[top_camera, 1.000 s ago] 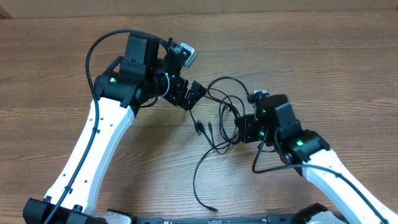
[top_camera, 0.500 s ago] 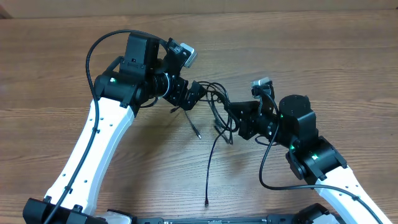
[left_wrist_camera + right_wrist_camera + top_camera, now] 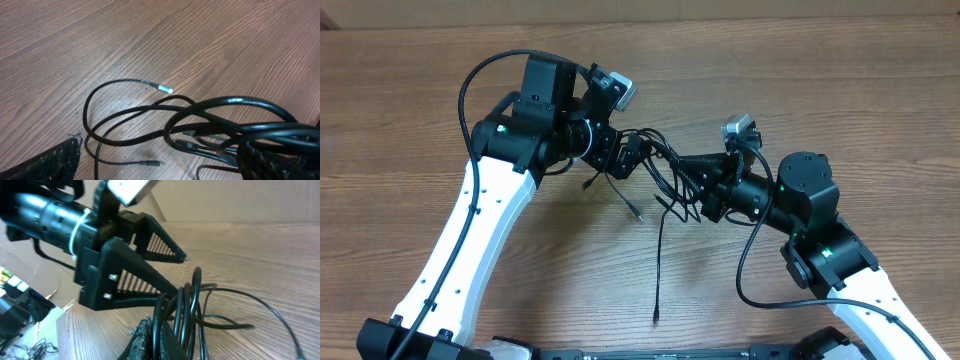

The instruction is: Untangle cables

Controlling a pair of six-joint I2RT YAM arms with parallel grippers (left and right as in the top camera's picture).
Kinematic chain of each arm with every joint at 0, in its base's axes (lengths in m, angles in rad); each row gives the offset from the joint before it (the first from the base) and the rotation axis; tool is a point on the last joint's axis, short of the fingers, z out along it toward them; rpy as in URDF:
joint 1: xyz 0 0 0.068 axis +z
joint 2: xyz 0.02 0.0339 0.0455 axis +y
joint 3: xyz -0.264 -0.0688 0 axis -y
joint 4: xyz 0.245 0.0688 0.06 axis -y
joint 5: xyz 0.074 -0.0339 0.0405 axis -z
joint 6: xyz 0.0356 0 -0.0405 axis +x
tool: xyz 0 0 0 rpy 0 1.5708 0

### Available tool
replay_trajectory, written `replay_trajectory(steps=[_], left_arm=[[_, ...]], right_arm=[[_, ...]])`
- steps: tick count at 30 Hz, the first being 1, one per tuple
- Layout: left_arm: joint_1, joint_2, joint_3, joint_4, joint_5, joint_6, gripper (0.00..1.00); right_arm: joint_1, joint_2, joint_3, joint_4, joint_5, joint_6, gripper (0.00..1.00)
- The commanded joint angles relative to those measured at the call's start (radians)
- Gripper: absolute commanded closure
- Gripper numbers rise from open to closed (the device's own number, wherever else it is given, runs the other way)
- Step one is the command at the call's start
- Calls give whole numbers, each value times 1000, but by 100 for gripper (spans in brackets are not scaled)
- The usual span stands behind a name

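Several thin black cables [image 3: 665, 172] hang in a tangle between my two grippers, lifted off the wooden table [image 3: 840, 90]. One strand drops straight down to a plug tip [image 3: 657, 318], and another plug [image 3: 638, 213] dangles lower left. My right gripper [image 3: 698, 190] [image 3: 159, 330] is shut on a strand of the bundle [image 3: 192, 295]. My left gripper [image 3: 628, 155] [image 3: 160, 150] is open, its fingers [image 3: 130, 282] spread wide. The looped cables [image 3: 225, 107] lie over its right finger [image 3: 272, 160]. A silver plug tip [image 3: 164, 89] hangs above the wood.
A cardboard wall [image 3: 720, 10] closes the table's far side. Thick black arm wires [image 3: 470, 80] arc over the left arm. In the right wrist view, cardboard and clutter [image 3: 15, 305] lie beyond the table's edge.
My right gripper has risen and swung up toward the left gripper with the cables. The loop on the table has been drawn into a straight hanging strand. The left arm has barely moved.
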Motion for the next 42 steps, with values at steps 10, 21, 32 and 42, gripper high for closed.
replay_trajectory(steps=[10, 21, 32, 42], left_arm=[[4, -6, -2, 2, -3, -10, 0], [4, 86, -2, 9, -63, -11, 1], [4, 257, -2, 8, -50, -70, 0], [10, 270, -2, 9, 4, -69, 95]], right_arm=[[2, -23, 30, 69, -98, 54, 96], [2, -23, 30, 227, -243, 146, 96], [2, -23, 30, 355, -250, 183, 96], [-34, -23, 30, 278, -250, 183, 96]])
